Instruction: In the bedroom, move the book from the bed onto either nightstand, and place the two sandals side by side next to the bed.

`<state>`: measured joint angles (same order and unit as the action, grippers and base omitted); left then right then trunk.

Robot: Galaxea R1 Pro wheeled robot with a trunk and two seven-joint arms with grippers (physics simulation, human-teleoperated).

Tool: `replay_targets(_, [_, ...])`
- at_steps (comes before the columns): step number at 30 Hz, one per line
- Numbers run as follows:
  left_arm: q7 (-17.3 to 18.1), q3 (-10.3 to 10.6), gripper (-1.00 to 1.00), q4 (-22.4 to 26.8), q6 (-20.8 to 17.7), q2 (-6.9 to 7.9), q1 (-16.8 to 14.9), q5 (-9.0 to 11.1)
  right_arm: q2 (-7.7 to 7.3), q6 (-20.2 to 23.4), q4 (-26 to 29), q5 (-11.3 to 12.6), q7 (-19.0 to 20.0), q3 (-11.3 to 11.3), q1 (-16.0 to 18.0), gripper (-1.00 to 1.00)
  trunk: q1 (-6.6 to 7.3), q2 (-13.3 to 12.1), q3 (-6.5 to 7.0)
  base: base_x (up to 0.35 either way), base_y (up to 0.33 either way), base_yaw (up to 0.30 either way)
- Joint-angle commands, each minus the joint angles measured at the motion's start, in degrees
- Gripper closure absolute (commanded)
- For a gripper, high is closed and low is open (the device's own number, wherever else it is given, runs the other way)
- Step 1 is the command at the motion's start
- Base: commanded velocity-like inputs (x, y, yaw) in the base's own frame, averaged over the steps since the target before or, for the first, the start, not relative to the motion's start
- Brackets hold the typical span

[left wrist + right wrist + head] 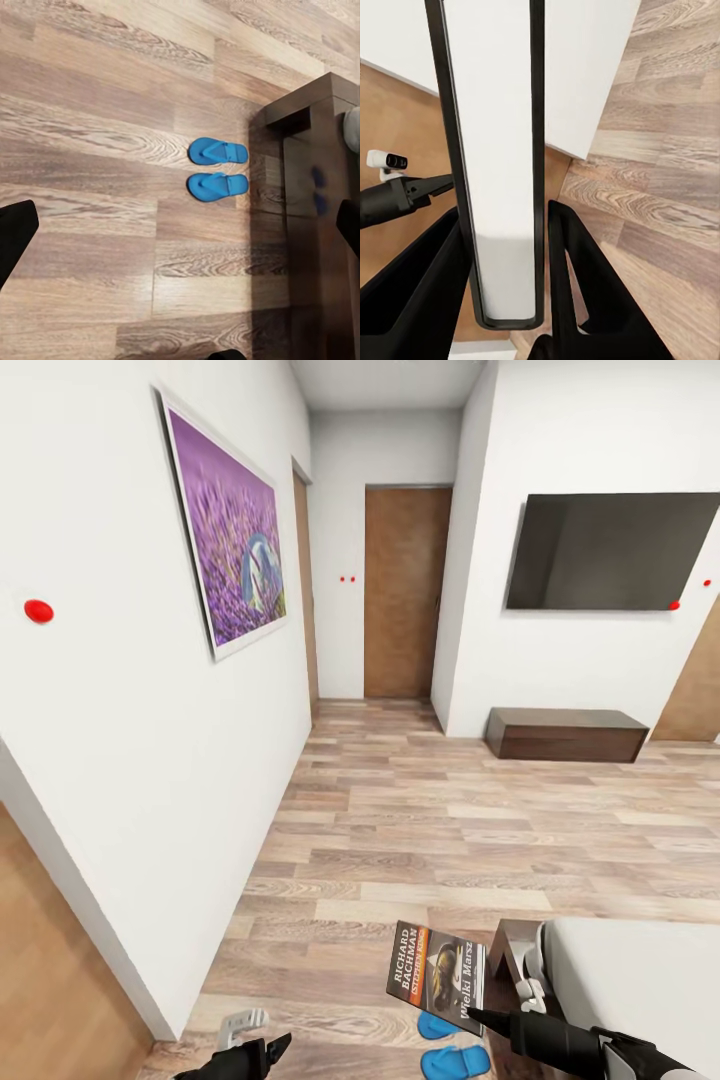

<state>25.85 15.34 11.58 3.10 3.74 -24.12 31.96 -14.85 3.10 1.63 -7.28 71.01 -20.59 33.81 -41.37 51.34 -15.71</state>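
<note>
Clamped on the book (437,977), the right gripper (480,1015) holds it upright by its lower edge at the near right of the head view, cover facing the camera; in the right wrist view the two dark fingers (585,285) press either side of the book's (502,150) thin pale page edge. The left gripper (262,1052) hangs low at the near left, and its jaws look spread apart, since its wrist view shows a dark fingertip at each side with open floor (97,135) between. Both sandals (217,169) lie on the wood planks side by side, nearly touching, just beside the dark corner of the bed frame (300,120), so that part of the task looks done. The bed's grey mattress (640,980) sits at the near right. Far ahead are a hallway door (405,590), a wall television (610,550) and a low dark bench (565,733); a purple painting (228,530) hangs on the left wall. No nightstand can be seen, so the robot probably has to turn to reach one. The risk is that the thin book, pinched only at one edge, swings or slips during that turn, or clips the bed frame or the wall and twists loose; a dropped book could land on the sandals and knock them out of line.
</note>
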Motion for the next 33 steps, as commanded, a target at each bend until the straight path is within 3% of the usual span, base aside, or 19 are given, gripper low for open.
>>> replay_targets(1, [0.1,0.5,-1.00,-0.1,0.3,0.04,-0.1,0.3,0.00,0.3,0.0,-0.5,0.2,-0.5,0.0,1.00,-0.01,0.1,0.02,0.000,0.000,0.000])
replay_targets(33, [0.1,0.5,-1.00,-0.1,0.3,0.04,-0.1,0.4,0.00,0.3,0.1,-0.5,0.2,-0.5,0.0,1.00,-0.01,0.1,2.94,0.000,0.000,0.000])
